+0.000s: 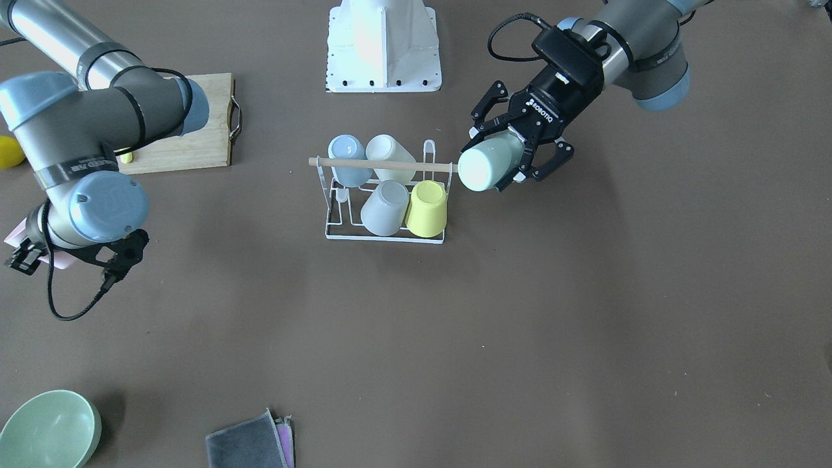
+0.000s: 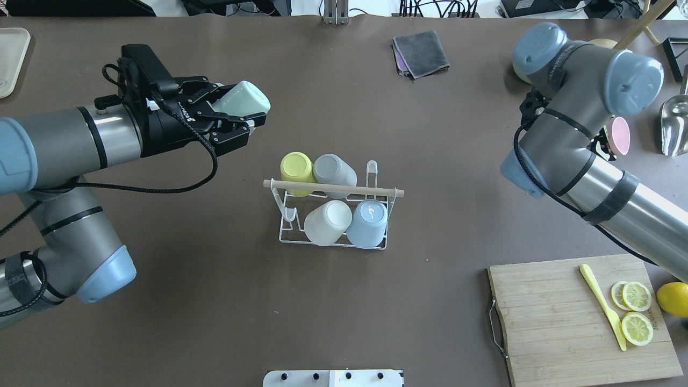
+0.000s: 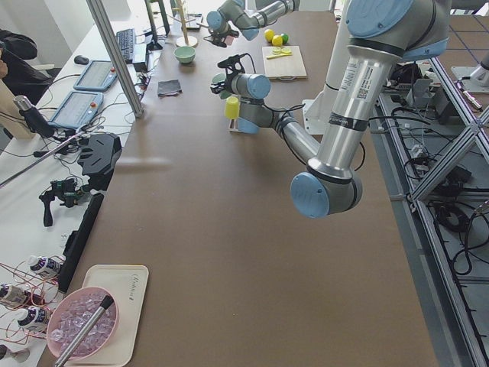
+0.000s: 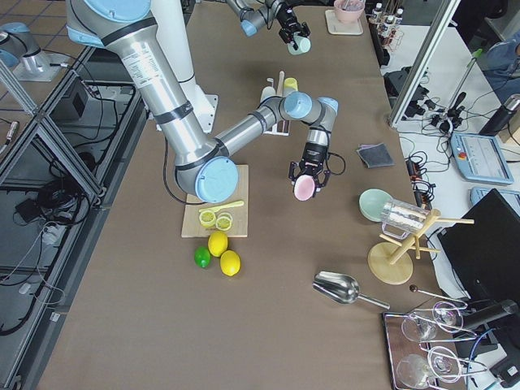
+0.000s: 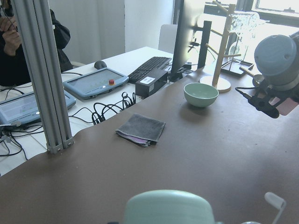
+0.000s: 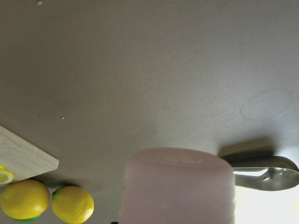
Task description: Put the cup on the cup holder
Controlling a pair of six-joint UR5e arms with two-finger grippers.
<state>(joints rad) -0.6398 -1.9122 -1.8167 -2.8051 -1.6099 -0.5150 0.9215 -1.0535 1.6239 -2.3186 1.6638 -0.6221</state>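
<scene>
The cup holder (image 2: 379, 191), a white wire rack with a wooden rod on top, stands mid-table and also shows in the front view (image 1: 317, 162). It bears a yellow cup (image 2: 296, 167), a grey cup (image 2: 334, 171), a white cup (image 2: 328, 221) and a blue cup (image 2: 368, 221). My left gripper (image 2: 239, 106) is shut on a mint green cup (image 1: 489, 168) and holds it tilted in the air, beside the rod's end on the yellow-cup side. My right gripper (image 4: 307, 175) is shut on a pink cup (image 2: 618, 134), far from the rack.
A wooden cutting board (image 2: 559, 322) with lemon slices (image 2: 637, 312) and a yellow knife (image 2: 602, 303) lies at my near right, a lemon (image 2: 672, 298) beside it. A folded grey cloth (image 2: 422, 52), a green bowl (image 1: 49, 429) and a metal scoop (image 2: 674, 126) lie farther off.
</scene>
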